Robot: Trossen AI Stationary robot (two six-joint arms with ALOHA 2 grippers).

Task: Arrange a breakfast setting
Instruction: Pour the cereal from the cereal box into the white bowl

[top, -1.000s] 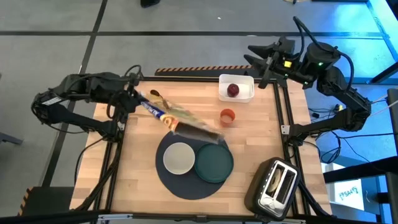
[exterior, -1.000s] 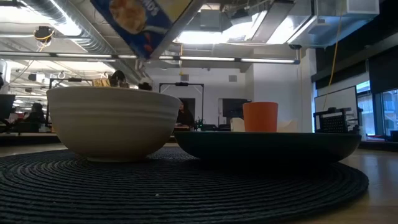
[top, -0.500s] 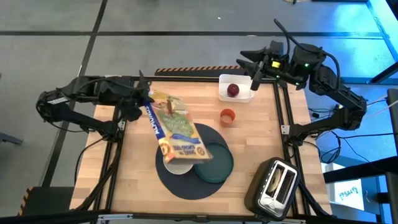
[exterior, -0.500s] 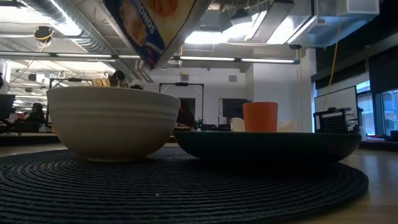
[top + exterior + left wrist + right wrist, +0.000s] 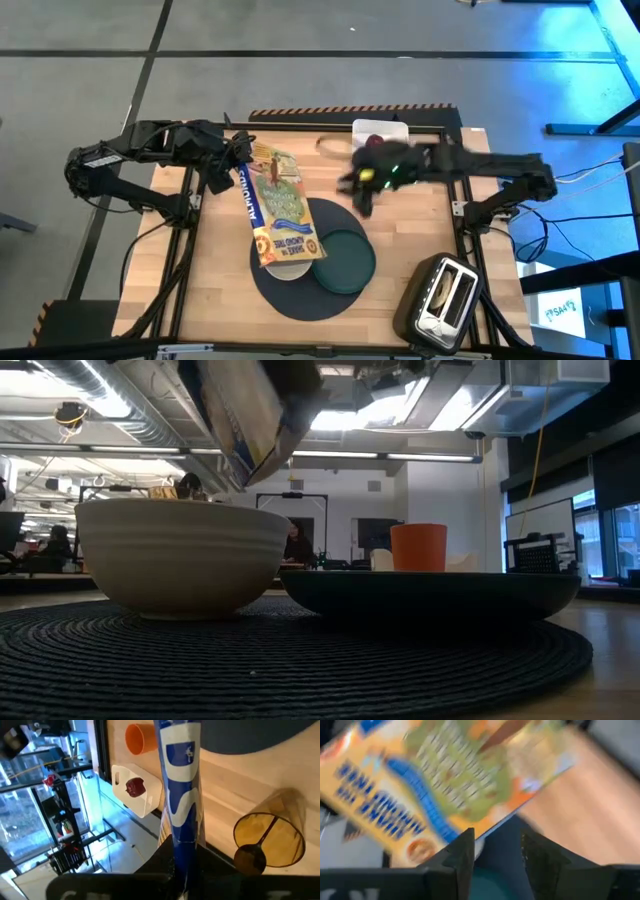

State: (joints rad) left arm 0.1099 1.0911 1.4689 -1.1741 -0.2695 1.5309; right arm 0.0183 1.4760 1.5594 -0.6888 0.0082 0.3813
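My left gripper (image 5: 232,166) is shut on a cereal box (image 5: 280,205), which slants over the white bowl (image 5: 180,555). The bowl and the dark green plate (image 5: 345,262) sit on the round dark grey mat (image 5: 300,295). My right gripper (image 5: 355,190) is open and empty above the table's middle, near the mat's far edge. Its wrist view shows the box (image 5: 445,785) ahead of it. The orange cup (image 5: 140,737) stands on the table, and the red apple (image 5: 134,786) lies in the white tub (image 5: 145,802). The bagel is in the toaster, and loose cereal is not in view. My left gripper pinches the cereal box between its two fingers at the box's far-left end, across its narrow blue side (image 5: 182,845). The fingers slant down from the table's left side. The box is lifted clear and tilts down, its free end (image 5: 290,255) over the bowl.
A black-and-silver toaster (image 5: 445,295) stands at the near right corner. An amber see-through cup (image 5: 270,835) stands on the wood near the left gripper. Bare wood shows at the near left (image 5: 215,270). The right arm (image 5: 470,165) stretches across the far right of the table.
The left gripper has turned the cereal box from edge-on to face-up and swung its free end over the bowl. The right arm has swung in quickly from beyond the far right corner to above the table's middle, past the tub and the cup.
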